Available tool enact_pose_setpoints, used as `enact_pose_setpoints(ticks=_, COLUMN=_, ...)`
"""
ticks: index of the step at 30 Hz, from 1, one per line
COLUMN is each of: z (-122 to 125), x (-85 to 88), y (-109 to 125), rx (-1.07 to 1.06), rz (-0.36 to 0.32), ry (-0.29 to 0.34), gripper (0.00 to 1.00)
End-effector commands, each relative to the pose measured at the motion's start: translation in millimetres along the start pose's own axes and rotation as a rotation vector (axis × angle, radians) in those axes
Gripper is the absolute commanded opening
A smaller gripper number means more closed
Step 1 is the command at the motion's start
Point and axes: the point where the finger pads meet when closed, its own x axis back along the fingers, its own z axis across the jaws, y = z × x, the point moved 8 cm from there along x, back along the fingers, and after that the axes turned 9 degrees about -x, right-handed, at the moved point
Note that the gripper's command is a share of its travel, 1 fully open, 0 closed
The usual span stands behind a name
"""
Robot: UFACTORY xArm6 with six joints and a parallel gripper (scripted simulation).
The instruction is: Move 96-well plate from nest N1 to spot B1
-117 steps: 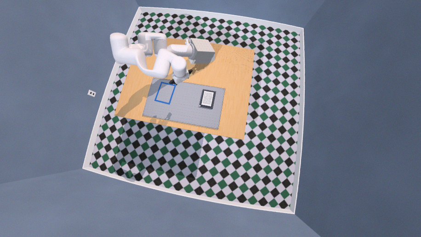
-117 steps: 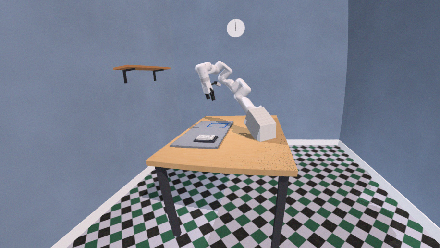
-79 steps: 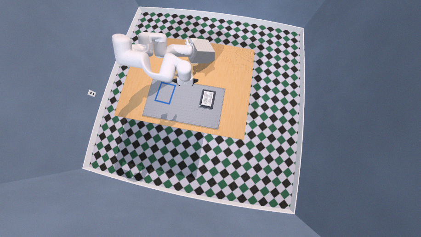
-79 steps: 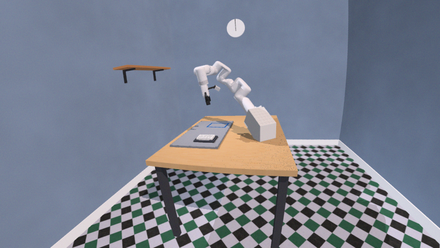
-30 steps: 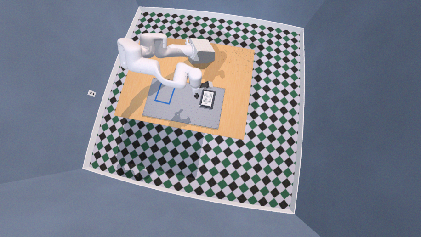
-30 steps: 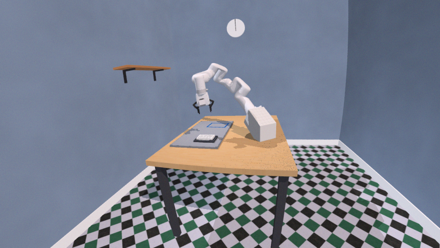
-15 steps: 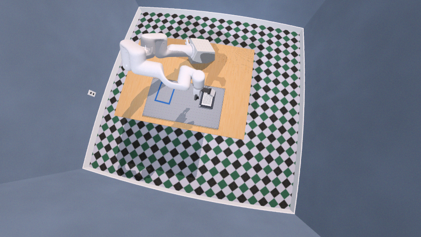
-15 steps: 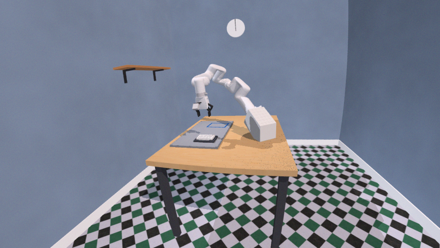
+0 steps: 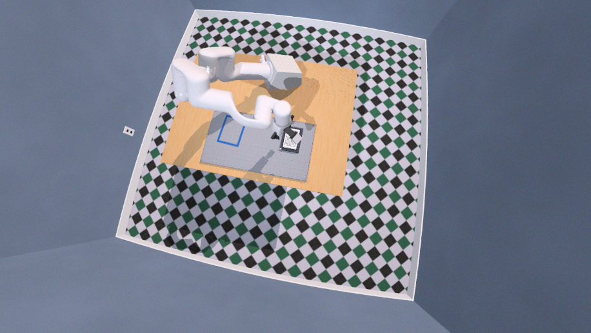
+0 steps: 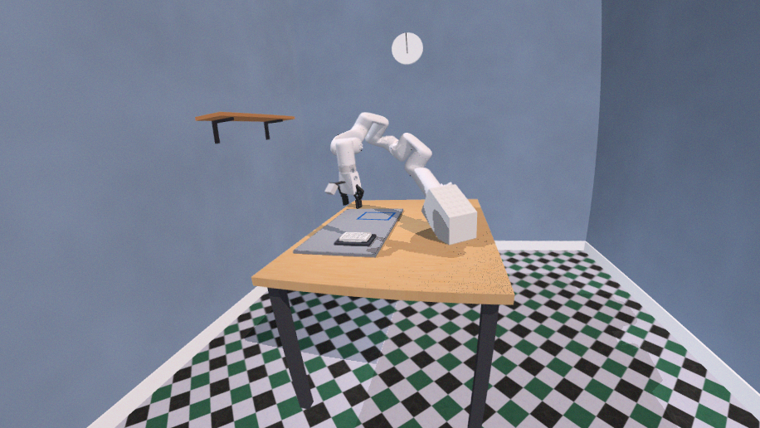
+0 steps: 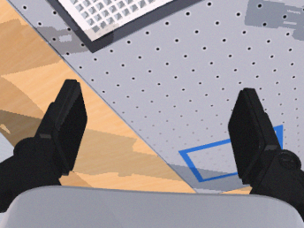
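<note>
The white 96-well plate (image 9: 289, 142) (image 10: 355, 236) (image 11: 110, 11) lies flat, wells up, in the dark plate nest N1 (image 9: 290, 150) (image 10: 355, 243) (image 11: 133, 26). The wrist camera hides part of it in the top view, and the wrist view cuts it off at the top. My gripper (image 9: 283, 126) (image 10: 352, 203) (image 11: 159, 102) is open and empty, raised above the deck. In the wrist view the plate is beyond the fingertips, and the fingers are turned at a slant to its sides. The blue taped outline B1 (image 9: 227, 143) (image 10: 374, 219) (image 11: 208, 146) has no plate in it.
The grey perforated deck (image 9: 223, 157) (image 10: 319, 244) bears the nest and outline, at opposite ends. It lies on the wooden table (image 9: 326, 165) (image 10: 425, 276). A pale box-shaped block (image 9: 283, 65) (image 10: 462, 226) stands at the arm's base, beside the deck.
</note>
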Motion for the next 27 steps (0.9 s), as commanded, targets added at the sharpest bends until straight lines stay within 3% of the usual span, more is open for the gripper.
enact_pose_setpoints(ticks=1, z=-3.6, x=-3.7, y=-3.5, rx=-0.112, rz=0.015, ry=0.0, gripper=1.0)
enact_pose_setpoints(ticks=27, z=-29.6, x=-37.6, y=-17.9, rx=-0.876, rz=0.044, ry=-0.057, gripper=1.0)
